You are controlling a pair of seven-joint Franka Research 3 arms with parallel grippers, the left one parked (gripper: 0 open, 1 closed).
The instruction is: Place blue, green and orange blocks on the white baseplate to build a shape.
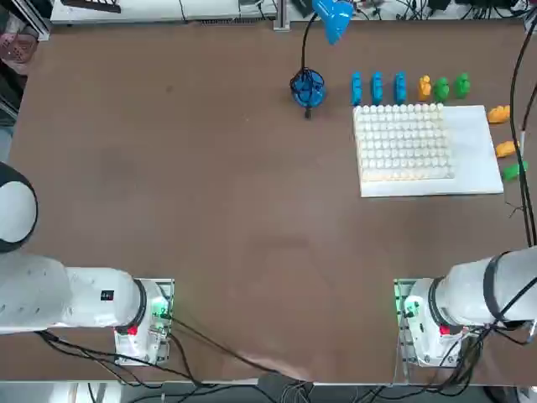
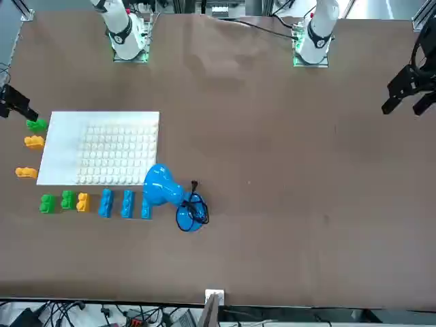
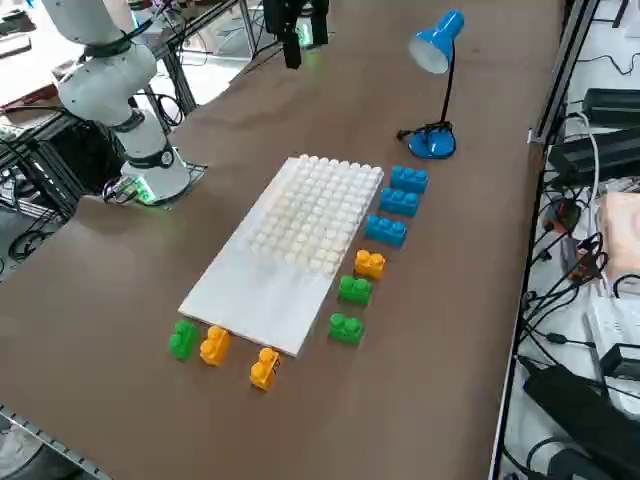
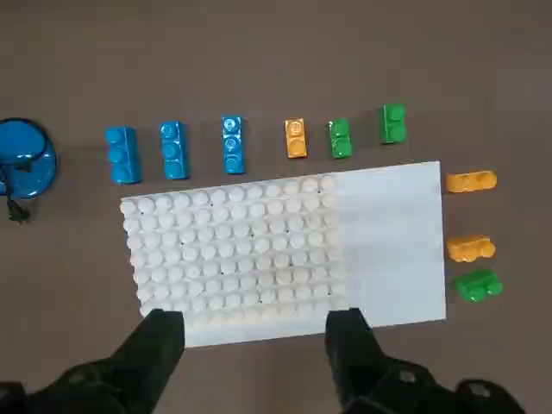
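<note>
The white baseplate [image 1: 470, 151] [image 4: 388, 241] lies flat at the far right of the table with nothing on it. Along its far edge runs a row of three blue blocks [image 1: 377, 86] [image 4: 172, 150], an orange block [image 1: 424, 86] [image 4: 295, 138] and two green blocks [image 1: 451, 86] [image 4: 341, 139]. Past its smooth short end lie two orange blocks [image 1: 501, 131] [image 4: 470, 181] and a green block [image 1: 513, 170] [image 4: 477, 285]. My right gripper [image 4: 254, 323] [image 2: 24, 109] hangs open and empty, high above the plate's near edge.
A blue desk lamp [image 1: 308, 88] [image 3: 432, 140] stands just left of the blue blocks, its head [image 2: 160, 184] raised well clear of the plate. Cables run along the table's right edge [image 1: 524, 126]. The brown tabletop [image 1: 210, 185] stretches left of the plate.
</note>
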